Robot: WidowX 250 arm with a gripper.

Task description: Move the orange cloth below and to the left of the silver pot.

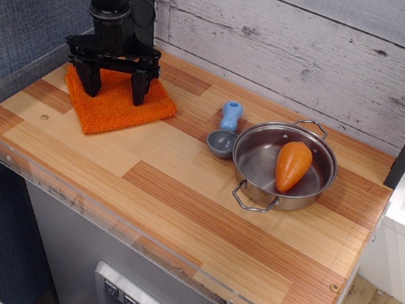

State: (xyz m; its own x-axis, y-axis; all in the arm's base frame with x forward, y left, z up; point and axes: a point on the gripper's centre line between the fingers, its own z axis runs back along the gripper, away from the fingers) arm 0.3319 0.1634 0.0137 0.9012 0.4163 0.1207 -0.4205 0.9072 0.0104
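Observation:
The orange cloth (119,108) lies flat at the back left of the wooden table. My gripper (113,92) is right over it, open, with its two black fingers spread and their tips down at the cloth's surface. The silver pot (260,178) stands to the right of the table's middle, well apart from the cloth, with an orange carrot-shaped toy (292,165) inside it.
A small grey scoop with a blue handle (225,131) lies just left of the pot. A clear plastic rim (129,227) runs along the table's front and left edges. A white plank wall stands behind. Bare wood (166,185) lies in front of the pot and cloth.

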